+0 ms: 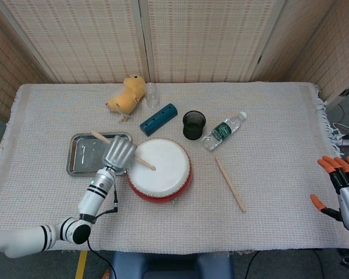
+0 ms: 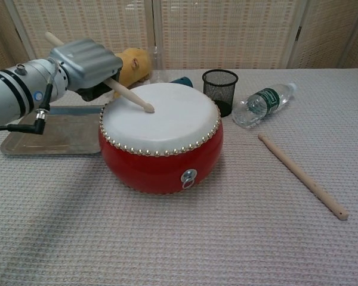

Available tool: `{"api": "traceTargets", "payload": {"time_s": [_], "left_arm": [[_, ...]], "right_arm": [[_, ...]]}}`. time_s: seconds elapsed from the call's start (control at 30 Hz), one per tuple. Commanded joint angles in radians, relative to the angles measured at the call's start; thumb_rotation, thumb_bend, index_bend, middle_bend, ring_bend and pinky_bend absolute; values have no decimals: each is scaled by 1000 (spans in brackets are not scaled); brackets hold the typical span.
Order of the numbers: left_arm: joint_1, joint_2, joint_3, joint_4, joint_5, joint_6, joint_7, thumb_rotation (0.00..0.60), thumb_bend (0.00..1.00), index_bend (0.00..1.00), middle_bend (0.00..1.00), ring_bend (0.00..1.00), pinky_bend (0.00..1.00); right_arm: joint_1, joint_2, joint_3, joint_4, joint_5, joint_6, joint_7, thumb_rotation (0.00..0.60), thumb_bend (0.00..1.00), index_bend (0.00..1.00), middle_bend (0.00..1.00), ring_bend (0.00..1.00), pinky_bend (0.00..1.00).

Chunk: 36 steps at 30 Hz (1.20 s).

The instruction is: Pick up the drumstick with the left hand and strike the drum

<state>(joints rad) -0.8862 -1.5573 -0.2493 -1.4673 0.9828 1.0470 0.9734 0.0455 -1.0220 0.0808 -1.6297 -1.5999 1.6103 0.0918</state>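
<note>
My left hand [image 1: 118, 153] is curled tight around the drumstick [image 2: 129, 95], forearm reaching in from the lower left. My right hand [image 1: 344, 192] hangs at the far right edge, fingers spread, holding nothing.

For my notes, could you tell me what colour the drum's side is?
Red drum side; chest view.

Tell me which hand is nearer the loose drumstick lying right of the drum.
Left. The left hand is across the drum from the loose drumstick, holding another stick; the right hand sits farther off at the table's right edge.
</note>
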Motion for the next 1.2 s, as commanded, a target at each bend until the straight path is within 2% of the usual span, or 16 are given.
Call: {"api": "traceTargets", "payload": {"time_s": [0.03,0.2,0.23,0.4,0.5,0.6,0.77,0.83,0.93,1.2], "left_arm": [[18,16,-70,-74,-41,39,-181,600,786,930,1000,1000,1000],[26,26,-88,-100,-42,47,-249,600,783,915,1000,995,1000],[20,27,-79,-95,-33,39,-245,600,782,911,1000,991,1000],[-26,-24,32,40,41,30,-88,600,782,908,1000,984,1000],[-36,-44,70,72,50,27,-23,600,782,910,1000,983,1000],[-29,-41,52,50,38,47,-45,600,782,911,1000,982,1000],[7,6,-39,-61,6,91,-212,600,782,912,1000,982,1000],[12,20,-52,-84,0,91,-245,600,783,912,1000,982,1000],[5,25,-40,-70,2,77,-241,600,782,911,1000,982,1000],[-33,-31,67,65,-4,26,-75,600,782,903,993,972,1000]], "right_arm": [[1,-2,-1,1,0,-2,0,600,226,147,124,0,20],[3,-5,-1,3,1,-5,1,600,226,146,124,0,20],[3,-6,-1,4,2,-7,1,600,226,146,124,0,20],[1,-6,0,5,6,-4,2,600,226,146,124,0,20],[2,-7,-1,8,7,-7,3,600,227,147,124,0,20],[4,-8,0,11,7,-9,7,600,226,146,124,0,20],[2,-8,-1,13,7,-6,10,600,227,147,123,0,20],[2,-9,-1,13,8,-6,11,600,227,146,123,0,20],[1,-12,-2,15,9,-7,12,600,226,147,124,0,20],[1,-10,-3,13,9,-8,11,600,226,147,123,0,20]]}}
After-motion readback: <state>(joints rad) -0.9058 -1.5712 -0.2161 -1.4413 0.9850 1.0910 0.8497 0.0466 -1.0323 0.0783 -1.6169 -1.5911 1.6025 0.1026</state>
